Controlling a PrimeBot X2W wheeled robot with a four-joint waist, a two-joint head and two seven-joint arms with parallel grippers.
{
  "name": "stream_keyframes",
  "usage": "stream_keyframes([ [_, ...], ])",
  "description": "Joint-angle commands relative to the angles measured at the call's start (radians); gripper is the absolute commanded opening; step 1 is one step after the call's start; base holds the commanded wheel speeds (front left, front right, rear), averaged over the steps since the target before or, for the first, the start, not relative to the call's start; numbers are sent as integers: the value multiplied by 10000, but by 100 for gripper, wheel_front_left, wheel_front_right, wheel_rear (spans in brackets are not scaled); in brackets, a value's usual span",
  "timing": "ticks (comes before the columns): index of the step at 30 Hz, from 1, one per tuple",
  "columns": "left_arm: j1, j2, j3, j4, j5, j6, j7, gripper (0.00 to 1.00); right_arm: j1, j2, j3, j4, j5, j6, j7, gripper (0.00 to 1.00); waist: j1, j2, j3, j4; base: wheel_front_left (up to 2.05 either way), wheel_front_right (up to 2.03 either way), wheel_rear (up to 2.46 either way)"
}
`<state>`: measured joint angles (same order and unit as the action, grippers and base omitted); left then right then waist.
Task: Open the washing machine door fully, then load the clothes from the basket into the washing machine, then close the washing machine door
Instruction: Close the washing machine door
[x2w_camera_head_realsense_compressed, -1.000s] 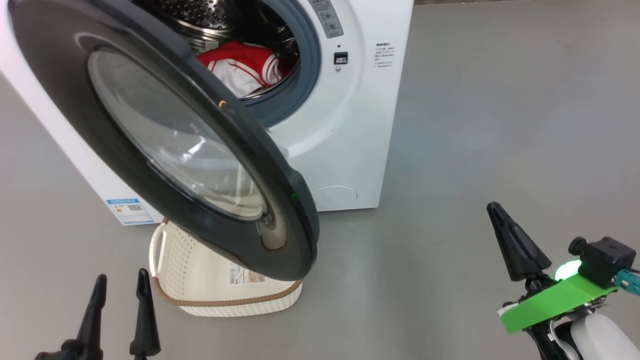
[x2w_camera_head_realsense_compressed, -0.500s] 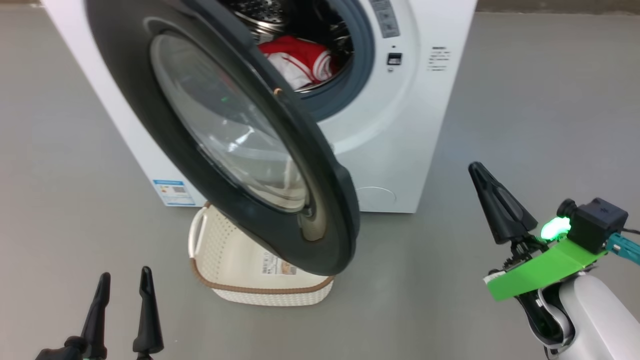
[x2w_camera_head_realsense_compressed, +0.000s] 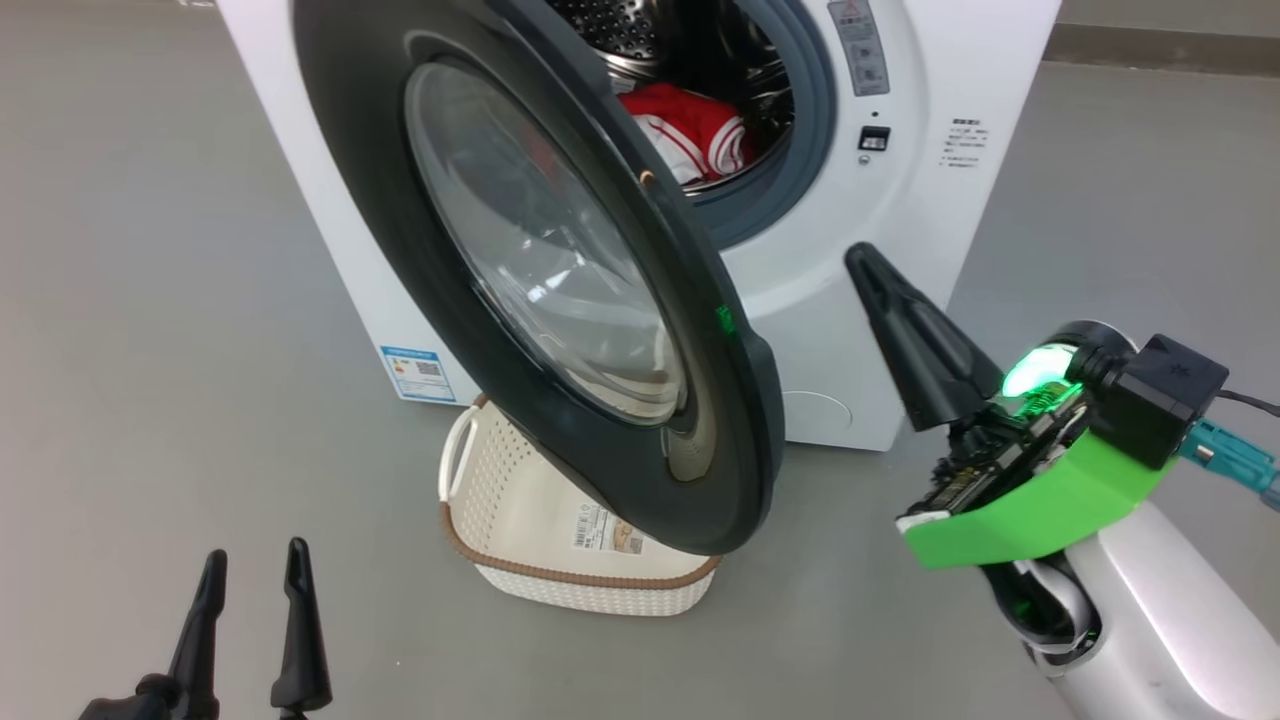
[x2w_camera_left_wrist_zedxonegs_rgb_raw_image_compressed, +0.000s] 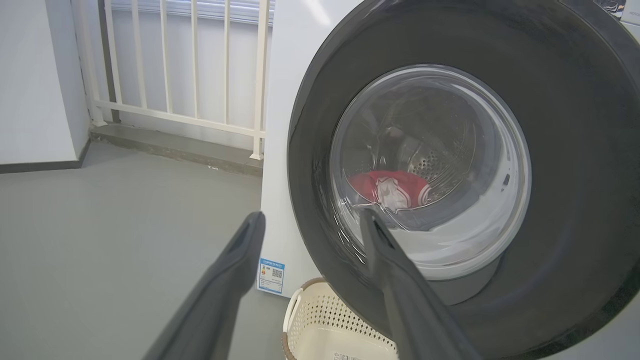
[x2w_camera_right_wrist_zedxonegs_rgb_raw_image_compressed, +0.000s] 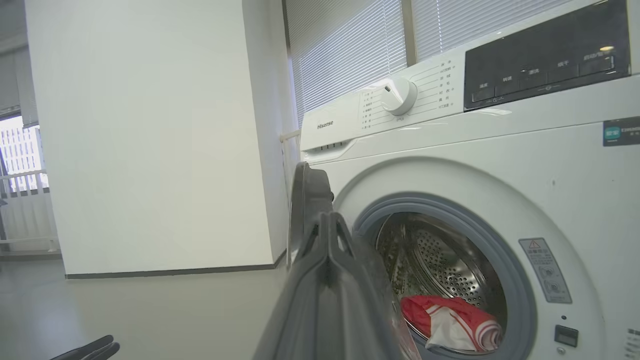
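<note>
1. Judging from the head view, loading is taken as finished. The clothes (x2w_camera_head_realsense_compressed: 695, 135) are seen inside the drum (x2w_camera_head_realsense_compressed: 610, 20) of the washing machine (x2w_camera_head_realsense_compressed: 960, 60). The basket (x2w_camera_head_realsense_compressed: 560, 572), on the floor (x2w_camera_head_realsense_compressed: 150, 300) just in front of the washing machine, is seen bare down to its sticker (x2w_camera_head_realsense_compressed: 607, 530). The washing machine door (x2w_camera_head_realsense_compressed: 560, 270) is swung out over the basket. The left pincer (x2w_camera_head_realsense_compressed: 256, 550) is spread wide and empty, well in front of the washing machine. The right pincer (x2w_camera_head_realsense_compressed: 866, 265) is pressed closed on nothing, near the washing machine's front and beside the door's free edge.

2. From the left wrist view, the door's (x2w_camera_left_wrist_zedxonegs_rgb_raw_image_compressed: 575, 150) outer face is met. The clothes (x2w_camera_left_wrist_zedxonegs_rgb_raw_image_compressed: 390, 185) are glimpsed through its glass bowl, and the left pincer (x2w_camera_left_wrist_zedxonegs_rgb_raw_image_compressed: 312, 216) is spread wide, apart from it.

3. From the right wrist view, the door (x2w_camera_right_wrist_zedxonegs_rgb_raw_image_compressed: 306, 195) is seen edge-on just beyond the closed tips of the right pincer (x2w_camera_right_wrist_zedxonegs_rgb_raw_image_compressed: 330, 217); contact cannot be told. The clothes (x2w_camera_right_wrist_zedxonegs_rgb_raw_image_compressed: 445, 320) lie low in the drum, inside the grey ring (x2w_camera_right_wrist_zedxonegs_rgb_raw_image_compressed: 440, 202).

4. Only the closing is judged to be left. The door is expected to be rigid, fairly heavy and glossy enough to slip. It is best pushed on its black frame near the free edge, far from the hinge. The glass bowl is best avoided.
</note>
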<state>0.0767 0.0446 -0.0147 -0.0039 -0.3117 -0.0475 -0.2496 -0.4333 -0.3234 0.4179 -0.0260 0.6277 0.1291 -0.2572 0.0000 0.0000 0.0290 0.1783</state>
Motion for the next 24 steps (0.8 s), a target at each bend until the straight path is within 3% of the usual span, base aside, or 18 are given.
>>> stream_keyframes([
  [1, -266, 57, 282, -196, -44, 12, -122, 100, -288, 73, 226, -456, 9, 16, -46, 0, 0, 0, -41, 108, 0, 0, 0],
  [11, -233, 57, 274, -133, -56, 2, -122, 100, -304, -102, 2136, -1313, -359, 16, -46, 0, 0, 0, -128, 290, 0, 0, 0],
  [24, -348, 57, 61, -273, -248, 150, -122, 100, -528, -428, 3961, 650, -450, 16, -46, 0, 0, 0, 258, 547, 0, 0, 0],
])
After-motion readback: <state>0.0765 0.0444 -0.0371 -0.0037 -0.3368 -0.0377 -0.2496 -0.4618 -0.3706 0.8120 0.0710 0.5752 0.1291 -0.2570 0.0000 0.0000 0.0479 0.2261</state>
